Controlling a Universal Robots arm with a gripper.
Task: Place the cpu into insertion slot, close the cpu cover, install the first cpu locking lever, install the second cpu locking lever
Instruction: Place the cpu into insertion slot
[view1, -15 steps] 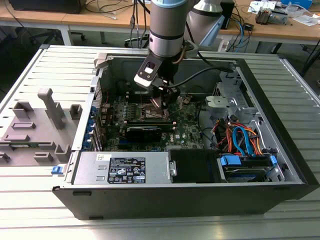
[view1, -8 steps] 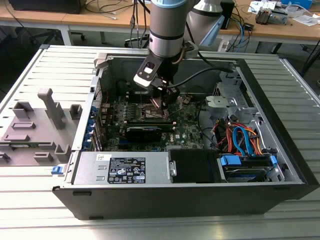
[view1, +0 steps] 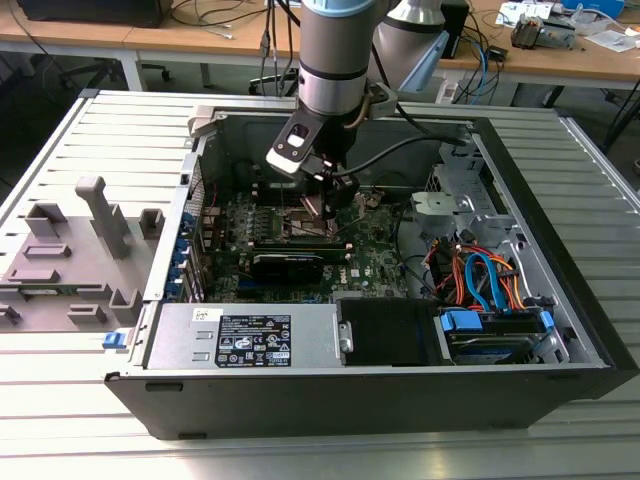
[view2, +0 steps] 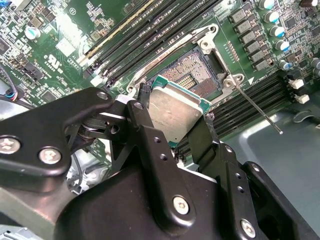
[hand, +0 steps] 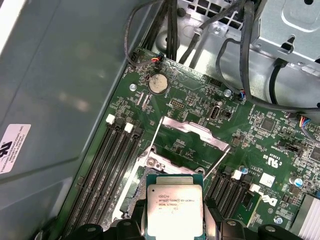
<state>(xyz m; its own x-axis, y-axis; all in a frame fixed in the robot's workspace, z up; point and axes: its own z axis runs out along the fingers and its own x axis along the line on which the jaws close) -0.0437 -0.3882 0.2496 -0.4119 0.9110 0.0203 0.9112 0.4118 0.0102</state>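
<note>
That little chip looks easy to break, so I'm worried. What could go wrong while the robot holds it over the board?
The gripper pinches the cpu by its edges close to the open socket. If it slipped or landed crooked, it might bend the socket's tiny contacts. A thin locking lever sticks out beside the socket and could catch the gripper. The cpu cover stands open and might get bumped.
</note>
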